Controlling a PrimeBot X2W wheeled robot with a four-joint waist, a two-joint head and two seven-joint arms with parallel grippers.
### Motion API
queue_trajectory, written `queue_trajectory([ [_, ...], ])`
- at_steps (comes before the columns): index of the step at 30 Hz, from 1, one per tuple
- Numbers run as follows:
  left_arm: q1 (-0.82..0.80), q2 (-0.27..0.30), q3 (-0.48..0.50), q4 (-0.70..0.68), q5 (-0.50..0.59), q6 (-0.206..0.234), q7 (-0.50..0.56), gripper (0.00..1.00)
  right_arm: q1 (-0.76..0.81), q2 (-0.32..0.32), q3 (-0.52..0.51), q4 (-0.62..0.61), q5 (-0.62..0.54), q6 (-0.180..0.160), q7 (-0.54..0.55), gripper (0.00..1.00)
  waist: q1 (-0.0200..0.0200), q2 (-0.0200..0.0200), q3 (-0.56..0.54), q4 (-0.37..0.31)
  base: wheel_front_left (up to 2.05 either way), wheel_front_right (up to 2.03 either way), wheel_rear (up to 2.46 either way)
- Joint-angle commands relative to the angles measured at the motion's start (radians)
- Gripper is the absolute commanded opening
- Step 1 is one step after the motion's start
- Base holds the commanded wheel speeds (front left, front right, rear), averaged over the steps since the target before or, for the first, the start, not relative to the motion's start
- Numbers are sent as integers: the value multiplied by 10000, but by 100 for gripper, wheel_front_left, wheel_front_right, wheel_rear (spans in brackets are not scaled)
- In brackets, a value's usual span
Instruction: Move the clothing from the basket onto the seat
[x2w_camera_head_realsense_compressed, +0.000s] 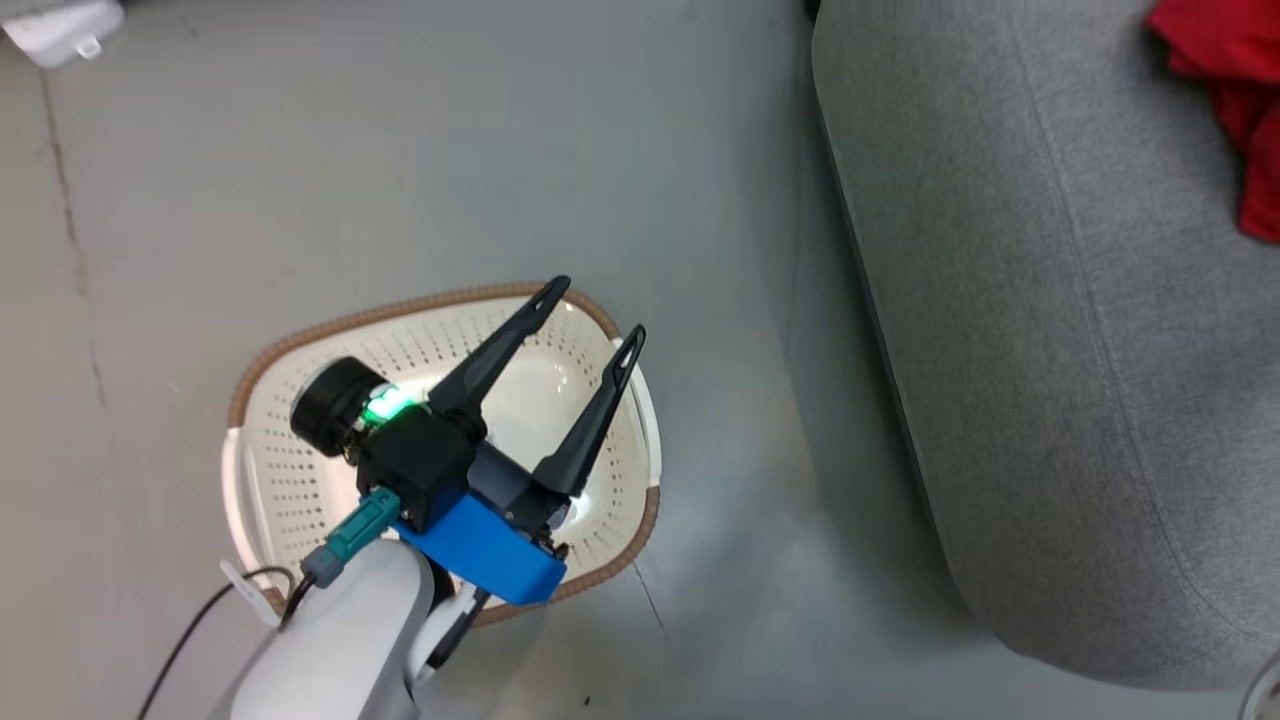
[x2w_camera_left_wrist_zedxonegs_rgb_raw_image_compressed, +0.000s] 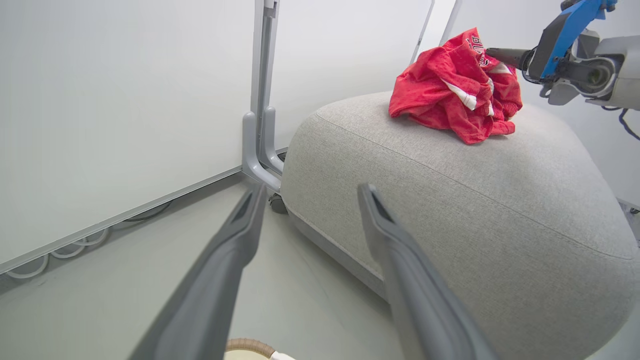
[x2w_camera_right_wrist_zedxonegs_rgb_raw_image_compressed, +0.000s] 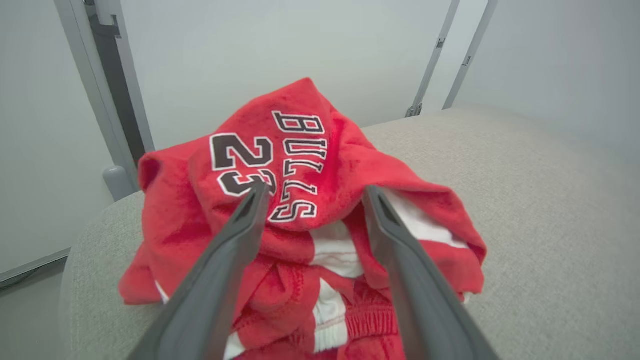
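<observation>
The clothing (x2w_camera_right_wrist_zedxonegs_rgb_raw_image_compressed: 300, 145) is a crumpled red heap with white trim and printed lettering, lying on top of the light grey seat (x2w_camera_right_wrist_zedxonegs_rgb_raw_image_compressed: 525, 200). My right gripper (x2w_camera_right_wrist_zedxonegs_rgb_raw_image_compressed: 315, 188) is open just above the heap, its fingers apart with nothing pinched between them. In the left wrist view the clothing (x2w_camera_left_wrist_zedxonegs_rgb_raw_image_compressed: 450, 90) rests on the seat (x2w_camera_left_wrist_zedxonegs_rgb_raw_image_compressed: 450, 210) with the right gripper (x2w_camera_left_wrist_zedxonegs_rgb_raw_image_compressed: 492, 51) at its right side. In the head view my left gripper (x2w_camera_head_realsense_compressed: 598, 309) hangs open over the cream basket (x2w_camera_head_realsense_compressed: 400, 312), whose visible floor is bare. The seat (x2w_camera_head_realsense_compressed: 1050, 350) stands right of the basket, the clothing (x2w_camera_head_realsense_compressed: 1235, 90) at its far corner.
A strip of grey floor (x2w_camera_head_realsense_compressed: 740, 300) separates basket and seat. A white panel wall with a grey post (x2w_camera_left_wrist_zedxonegs_rgb_raw_image_compressed: 262, 100) stands behind the seat, cables (x2w_camera_left_wrist_zedxonegs_rgb_raw_image_compressed: 75, 247) running along its base. A white object (x2w_camera_head_realsense_compressed: 60, 30) lies on the floor at the far left.
</observation>
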Motion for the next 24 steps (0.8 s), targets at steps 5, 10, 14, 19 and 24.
queue_trajectory([
  [5,920,-303,286,297,-302,-10,-30,100,1378,193,904,-672,58,-11,-80,100,0,0,-1919,441,0,0,0],
  [10,1585,-522,684,505,-437,-10,-30,100,2433,317,1751,-1396,376,-11,-86,100,0,0,-2921,706,0,0,0],
  [14,2218,-693,1106,702,-428,-10,-32,100,3742,645,2571,-2364,889,-11,-40,100,0,0,-3729,957,0,0,0],
  [19,2978,-813,1748,927,-379,-10,-30,100,5407,1129,3580,-3666,1236,-11,174,100,0,0,-4538,1233,0,0,0],
  [24,3740,-1007,2407,1174,-409,-10,-30,100,7044,1432,4479,-4485,1501,-11,287,100,0,0,-5231,1544,0,0,0],
])
